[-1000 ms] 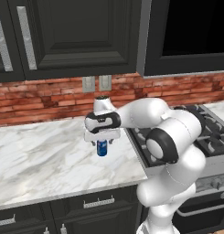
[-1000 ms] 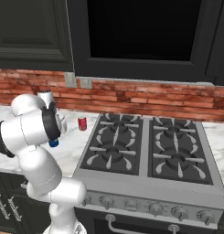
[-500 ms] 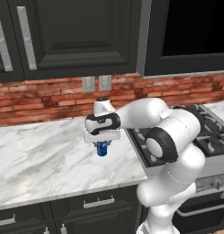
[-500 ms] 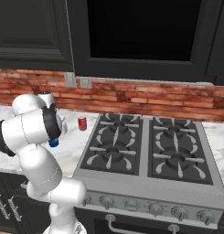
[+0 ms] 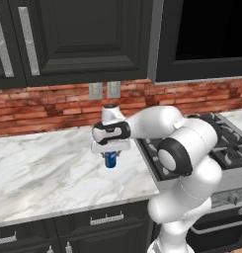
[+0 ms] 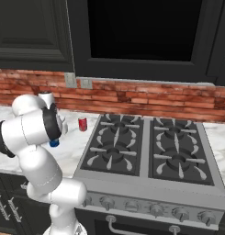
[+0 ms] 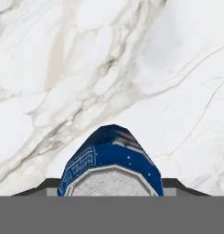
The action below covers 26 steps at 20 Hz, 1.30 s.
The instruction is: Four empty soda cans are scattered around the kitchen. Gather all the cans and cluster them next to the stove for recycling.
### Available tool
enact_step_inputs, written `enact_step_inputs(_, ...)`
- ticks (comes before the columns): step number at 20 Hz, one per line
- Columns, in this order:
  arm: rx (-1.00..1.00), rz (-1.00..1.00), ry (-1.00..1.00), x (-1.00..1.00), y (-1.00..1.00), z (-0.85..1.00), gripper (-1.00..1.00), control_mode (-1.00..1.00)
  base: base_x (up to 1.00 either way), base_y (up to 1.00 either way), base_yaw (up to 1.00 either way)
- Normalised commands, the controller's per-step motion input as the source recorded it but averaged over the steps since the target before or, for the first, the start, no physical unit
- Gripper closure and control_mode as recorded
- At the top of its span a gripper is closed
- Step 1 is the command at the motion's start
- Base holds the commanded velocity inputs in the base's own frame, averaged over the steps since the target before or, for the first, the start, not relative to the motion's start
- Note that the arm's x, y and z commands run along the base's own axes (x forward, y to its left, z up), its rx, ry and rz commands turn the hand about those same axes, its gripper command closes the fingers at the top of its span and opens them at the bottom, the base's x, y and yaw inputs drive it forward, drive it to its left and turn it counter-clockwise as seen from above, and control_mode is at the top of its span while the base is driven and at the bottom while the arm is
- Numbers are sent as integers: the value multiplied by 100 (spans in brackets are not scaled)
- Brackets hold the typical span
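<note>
We see flat, even rendered light, with no visible source. The counter (image 5: 48,173) reads bright, near blown out in the hand view, though the veining stays legible. The upper cabinets (image 5: 78,39) and the black panel over the stove (image 6: 146,151) sit very dark, with little detail. No cast shadows show, not even under the blue can (image 5: 111,159). Edges look pixelated, and textures are low-res. We see no lens distortion or motion blur.
</note>
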Motion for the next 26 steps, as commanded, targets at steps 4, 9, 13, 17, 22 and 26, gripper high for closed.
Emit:
enact_step_inputs(4, 0, 0, 0, 2, -19, 22, 100, -100, 0, 0, 0)
enact_step_inputs(9, 0, 0, 0, 13, -37, 11, 100, -100, 0, 0, 0)
enact_step_inputs(13, 0, 0, 0, 20, -33, 0, 100, -100, 0, 0, 0)
enact_step_inputs(17, 0, 0, 0, 25, -30, 0, 100, -100, 0, 0, 0)
enact_step_inputs(22, 0, 0, 0, 27, -26, 0, 100, -100, 0, 0, 0)
enact_step_inputs(26, 0, 0, 0, 32, -16, 0, 100, -100, 0, 0, 0)
